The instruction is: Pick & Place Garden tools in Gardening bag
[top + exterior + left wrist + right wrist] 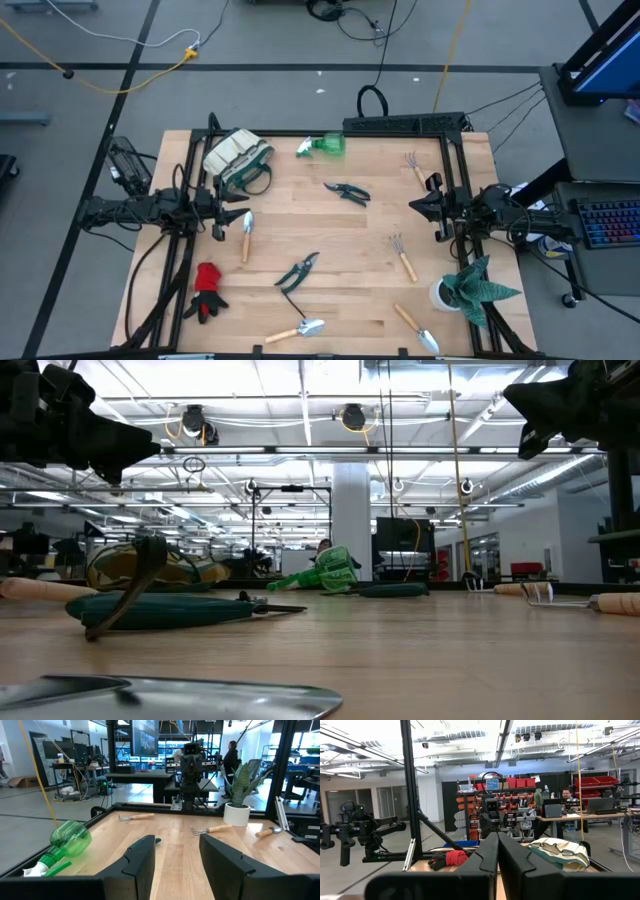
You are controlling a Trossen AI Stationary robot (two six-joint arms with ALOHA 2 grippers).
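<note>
The garden tools lie flat on the wooden table (330, 225). There are three trowels (246, 232), two fork-rakes (402, 257), two green-handled pruning shears (347, 191), a green spray bottle (322, 146) on its side, and a red glove (208, 288). The cream-and-green gardening bag (238, 158) sits at the far left corner. My left gripper (240, 213) hovers at the left edge, open and empty, fingers apart in its wrist view (177, 842). My right gripper (415, 207) hovers at the right edge, shut and empty (497, 837).
A spiky green plant in a white pot (470, 285) stands at the near right corner. A black frame (405, 124) borders the table's far and side edges. People sit at desks in the room beyond the table.
</note>
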